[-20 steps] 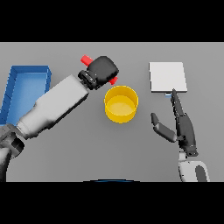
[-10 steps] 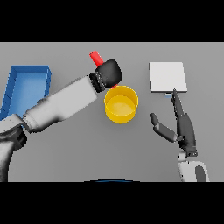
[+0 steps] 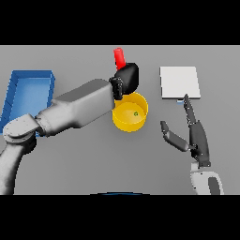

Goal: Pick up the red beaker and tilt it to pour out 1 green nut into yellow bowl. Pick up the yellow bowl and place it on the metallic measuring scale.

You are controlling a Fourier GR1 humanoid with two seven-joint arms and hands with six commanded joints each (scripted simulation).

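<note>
We see the red beaker sticking up behind the left hand, only its upper part showing as a short red cylinder, leaning slightly to the left, above the far rim of the yellow bowl. The bowl is round and bright yellow, sitting on the grey table near the middle, and inside it we spot a tiny green nut lying on the bottom, right of centre. The left hand is wrapped around the beaker, dark fingers curled over it so the lower body of the beaker is hidden; the grey forearm runs in from the lower left and crosses over the bowl's left rim. On the left edge lies a blue tray, well apart from the bowl. To the right, the pale square scale lies flat, apart from the bowl. The right hand shows at the lower right, fingers straight and pointing up toward the scale's near edge, thumb splayed out to the left, holding nothing, palm well clear of the bowl.
</note>
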